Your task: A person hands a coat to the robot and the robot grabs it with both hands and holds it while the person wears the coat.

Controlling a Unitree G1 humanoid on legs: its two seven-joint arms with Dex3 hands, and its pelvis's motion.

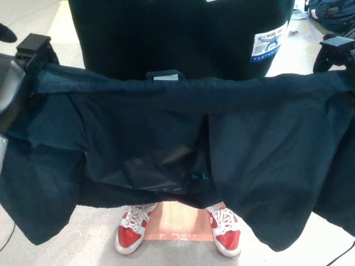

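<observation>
A dark navy coat (177, 144) hangs spread wide across the head view, inner side toward me, its collar loop and label (165, 76) at top centre. My left hand (28, 61) at the left edge is shut on the coat's left shoulder. My right hand (335, 52) at the right edge is shut on the other shoulder, mostly out of frame. A person in a dark top (177, 33) stands just behind the coat; a white patch (268, 43) shows on the top. The person's red and white shoes (133, 233) show below the hem.
An orange floor marker (180, 221) lies between the shoes. A blue bag or bundle (333, 14) lies on the floor at the top right. A thin cable (6, 238) crosses the floor at the lower left.
</observation>
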